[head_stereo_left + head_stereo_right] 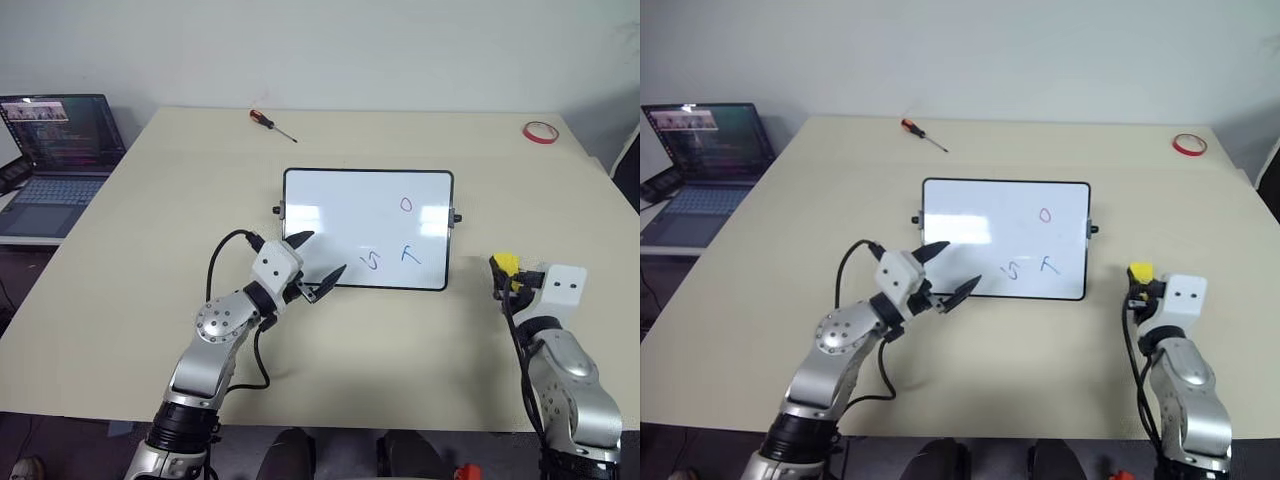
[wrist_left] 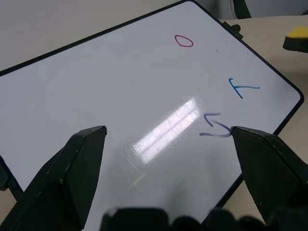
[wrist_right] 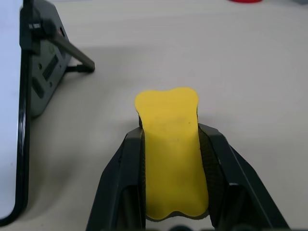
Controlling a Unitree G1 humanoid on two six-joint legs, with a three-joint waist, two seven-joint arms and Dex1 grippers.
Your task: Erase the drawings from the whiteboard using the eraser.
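The whiteboard (image 1: pixel 366 228) lies in the middle of the table with a red oval (image 1: pixel 406 204) and two blue scribbles (image 1: pixel 372 261) (image 1: pixel 410 254) on its right part. My left gripper (image 1: pixel 318 262) hovers open at the board's near left corner, pointing toward the scribbles. In the left wrist view the drawings (image 2: pixel 216 126) lie just beyond its spread fingers. My right gripper (image 1: pixel 503 272) is right of the board, shut on the yellow eraser (image 3: pixel 172 144), which sticks out past its fingers. The board's right edge (image 3: pixel 21 120) stands close beside it.
An open laptop (image 1: pixel 55 150) sits off the table's far left. A red-handled screwdriver (image 1: pixel 271 124) lies behind the board, and a red tape ring (image 1: pixel 541 132) rests at the far right corner. A black cable (image 1: pixel 215 265) loops by my left arm.
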